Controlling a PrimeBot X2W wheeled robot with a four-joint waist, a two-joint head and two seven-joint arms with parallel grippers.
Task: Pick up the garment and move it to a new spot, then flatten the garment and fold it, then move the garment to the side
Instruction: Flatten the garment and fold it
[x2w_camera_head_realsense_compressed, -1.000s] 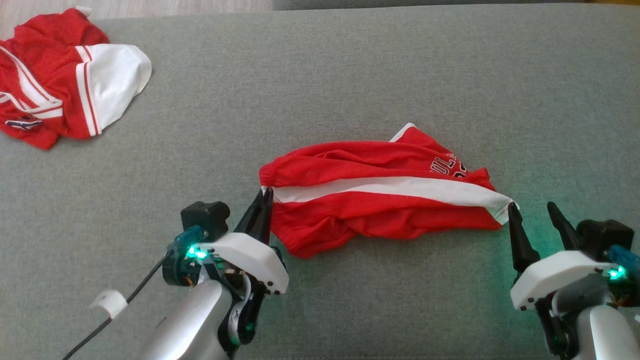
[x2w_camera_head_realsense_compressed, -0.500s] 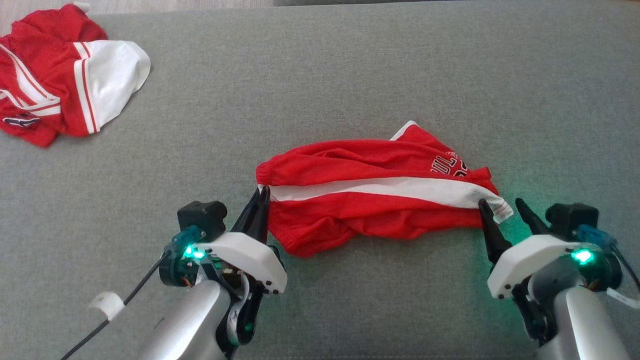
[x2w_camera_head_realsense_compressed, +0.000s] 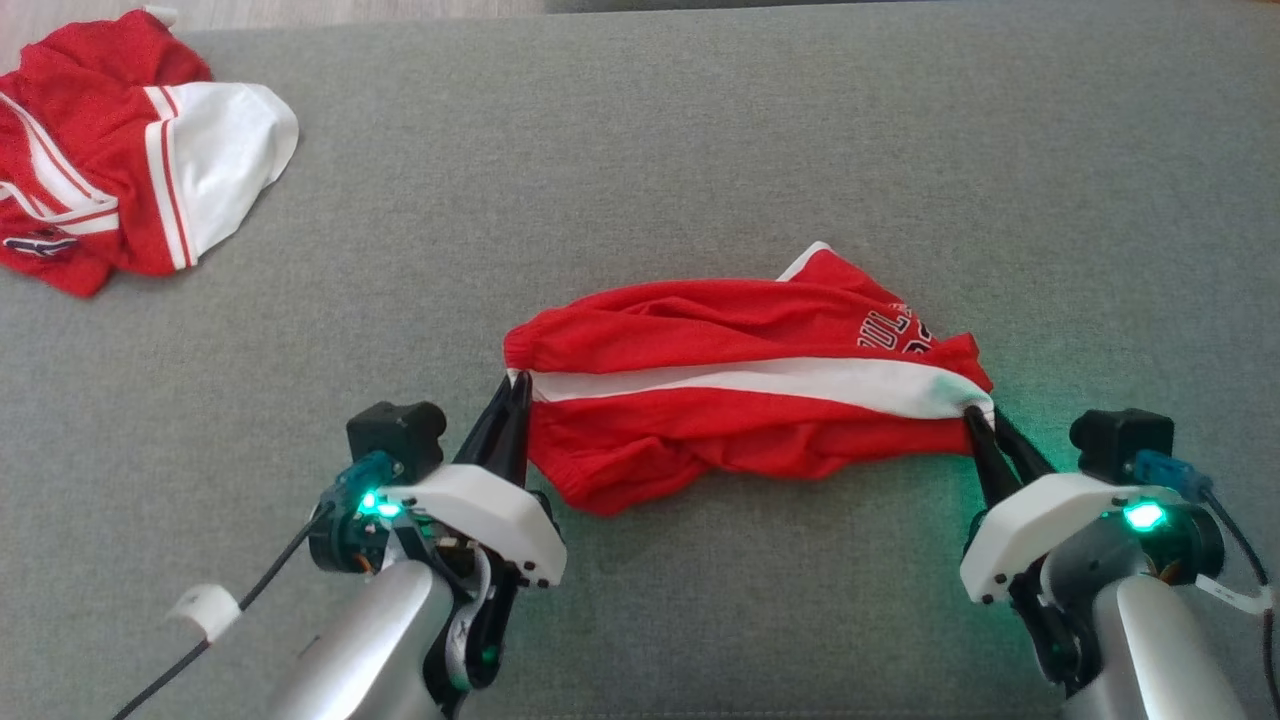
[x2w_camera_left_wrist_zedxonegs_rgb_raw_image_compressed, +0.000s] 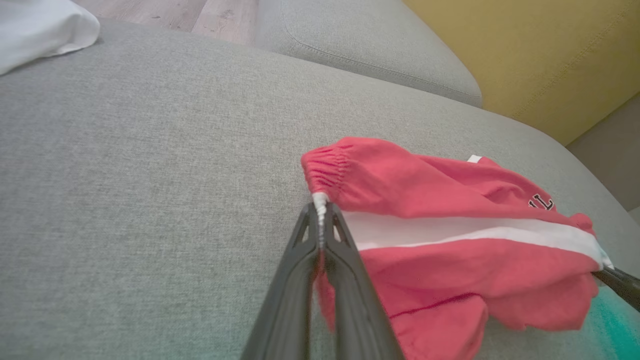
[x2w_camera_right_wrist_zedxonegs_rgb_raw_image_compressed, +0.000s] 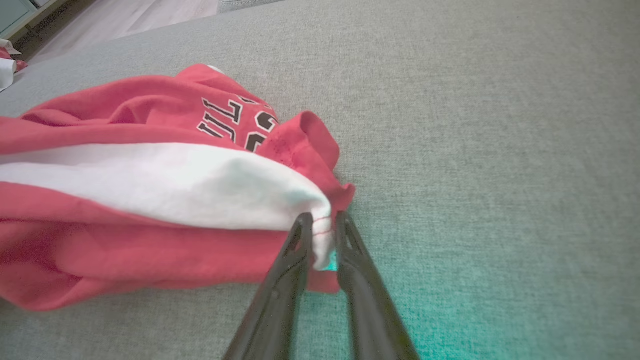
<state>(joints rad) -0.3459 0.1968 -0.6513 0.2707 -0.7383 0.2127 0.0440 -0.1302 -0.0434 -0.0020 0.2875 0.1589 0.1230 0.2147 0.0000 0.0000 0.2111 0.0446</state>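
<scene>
Though rumpled, garment (x2w_camera_head_realsense_compressed: 745, 405) lengthwise left-to-right.

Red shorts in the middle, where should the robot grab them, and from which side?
At the two ends of the white stripe, coming low from the near side. The red shorts lie bunched lengthwise, so those ends are thin edges sticking out; the left gripper and right gripper pinch them there.

A broad grey woven cushion (x2w_camera_head_realsense_compressed: 700, 150) spans the scene, evenly lit by soft daylight, with a green glow (x2w_camera_right_wrist_zedxonegs_rgb_raw_image_compressed: 450, 310) tinting its fabric at the near right. Beyond its far edge lies pale wooden floor (x2w_camera_left_wrist_zedxonegs_rgb_raw_image_compressed: 165, 12). A second grey cushion (x2w_camera_left_wrist_zedxonegs_rgb_raw_image_compressed: 360, 45) with a stitched seam sits beside a mustard-yellow upholstered panel (x2w_camera_left_wrist_zedxonegs_rgb_raw_image_compressed: 525, 50)
</scene>
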